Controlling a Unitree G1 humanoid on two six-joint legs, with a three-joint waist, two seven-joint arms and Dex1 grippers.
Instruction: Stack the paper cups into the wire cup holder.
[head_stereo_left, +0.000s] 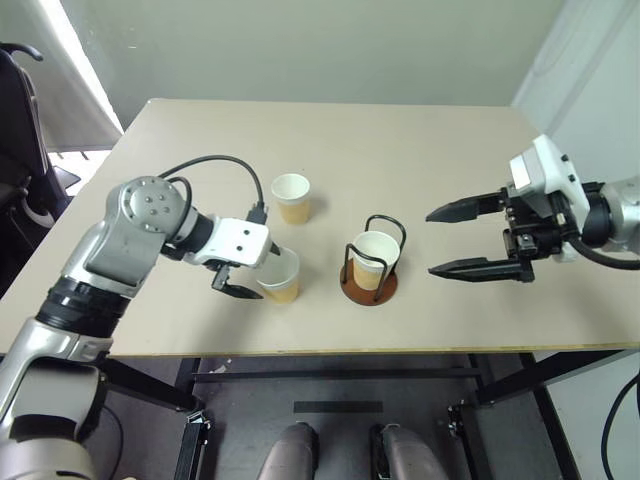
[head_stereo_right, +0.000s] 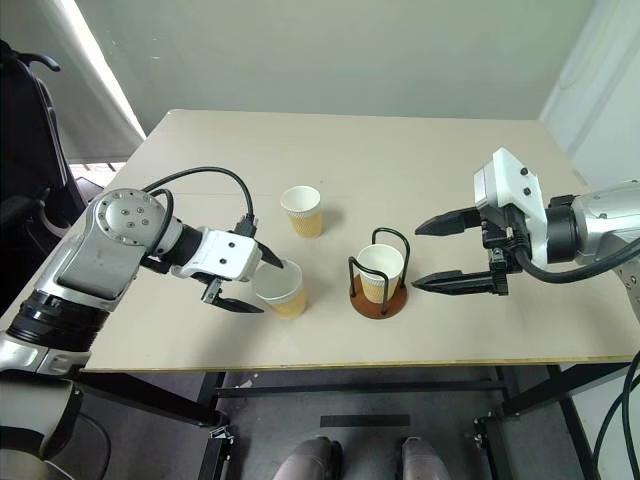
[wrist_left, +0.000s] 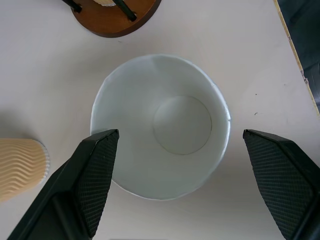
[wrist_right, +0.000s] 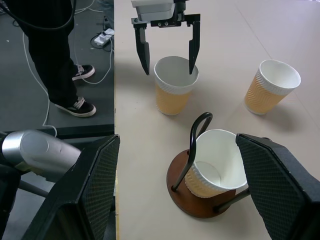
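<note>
On the tan bench (head_stereo_left: 420, 140), low and left of middle, the left claw (head_stereo_left: 252, 272) stands released around a paper cup (head_stereo_left: 281, 279), ready to pinch it; the right claw (head_stereo_left: 462, 238) waits released beside the wire cup holder (head_stereo_left: 370, 282), which has one cup inside.

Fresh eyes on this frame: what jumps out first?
The left gripper, open, straddles the rim of a paper cup near the table's front edge. Just to its right, an upright cup sits in the wire cup holder, with the open right gripper hovering beside it. A third cup stands behind.

Beige table (head_stereo_left: 420, 150) bearing three paper cups (head_stereo_left: 291, 197) and wire cup holder (head_stereo_left: 370, 285).
</note>
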